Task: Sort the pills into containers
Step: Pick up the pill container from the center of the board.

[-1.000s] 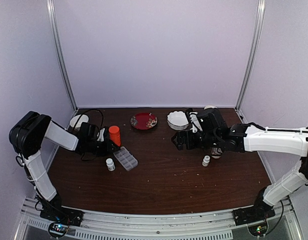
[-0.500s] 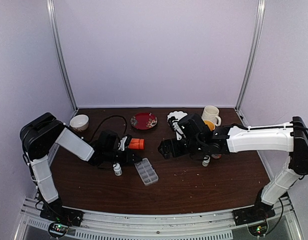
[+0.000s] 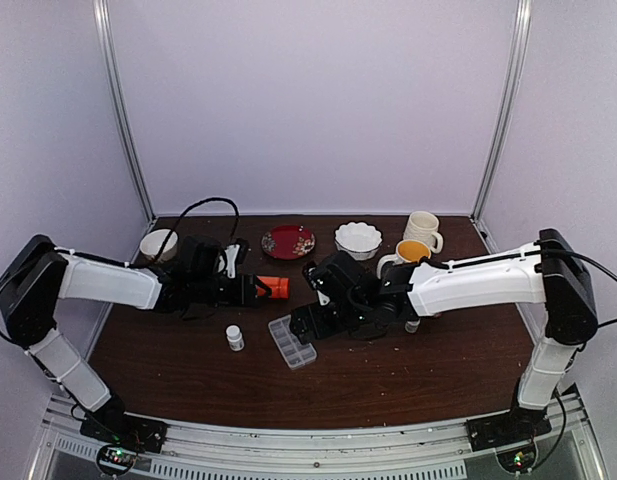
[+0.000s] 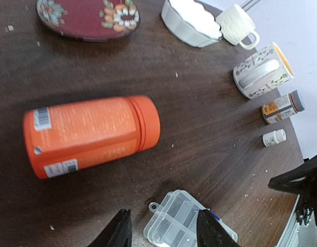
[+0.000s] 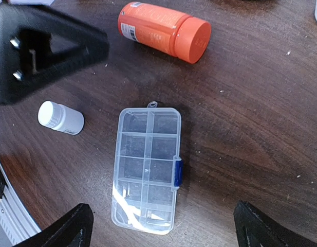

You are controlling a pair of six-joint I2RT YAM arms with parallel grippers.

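Left gripper [image 4: 163,230] is sitting open, fingers apart with nothing between them. It's hovering just beside the orange bottle [image 4: 91,136], which is lying on its side on the table [image 4: 209,128]. Right gripper [image 5: 171,229] is hanging wide open just above the organizer [image 5: 148,170], gripping nothing. Organizer is lying flat on the table between my two grippers, near the orange bottle but apart from it, blue clasp [image 5: 178,172] on one long side. Cells are showing through the clear plastic; I can't tell if the lid is latched. No loose pills are showing, just tiny pale marks scattered on the wood around the organizer. Small white bottle [image 5: 60,117] is sitting near the organizer on my left-arm side, not touching it. Red plate [image 3: 288,242], white bowl [image 3: 357,239] and two mugs [image 3: 420,228] are sitting along the far edge
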